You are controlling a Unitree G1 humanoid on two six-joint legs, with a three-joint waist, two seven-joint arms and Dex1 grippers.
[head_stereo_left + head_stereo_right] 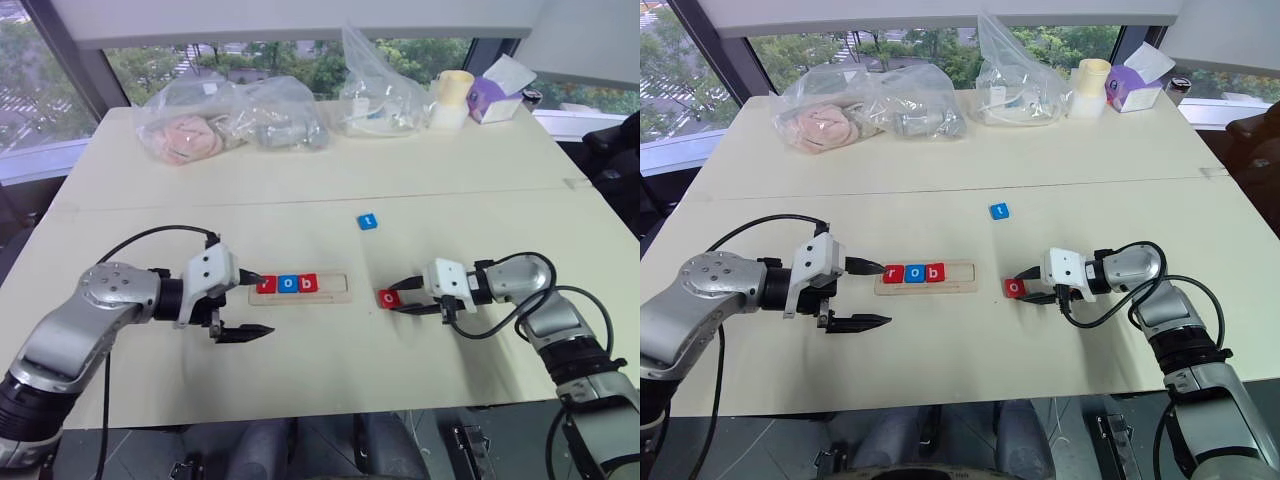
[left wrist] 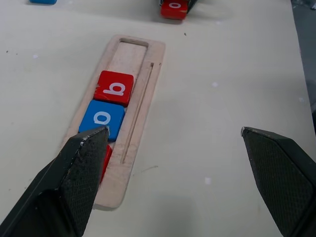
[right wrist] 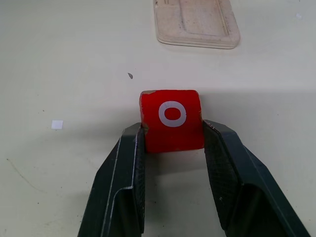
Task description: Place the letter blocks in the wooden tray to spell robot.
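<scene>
The wooden tray (image 1: 333, 285) lies mid-table with three letter blocks in its left part: red r (image 1: 266, 285), blue o (image 1: 288, 284) and red b (image 1: 308, 283). Its right part is bare. My left gripper (image 1: 266, 303) stands open at the tray's left end, one finger over the r. Right of the tray, my right gripper (image 3: 173, 129) is shut on the red o block (image 3: 172, 118), which rests on the table. A blue t block (image 1: 368, 221) lies alone farther back.
Clear plastic bags (image 1: 225, 122) with soft items, another bag (image 1: 375, 95), a pale cup (image 1: 451, 98) and a purple box (image 1: 495, 98) line the table's far edge. A seam (image 1: 300, 200) crosses the tabletop behind the blocks.
</scene>
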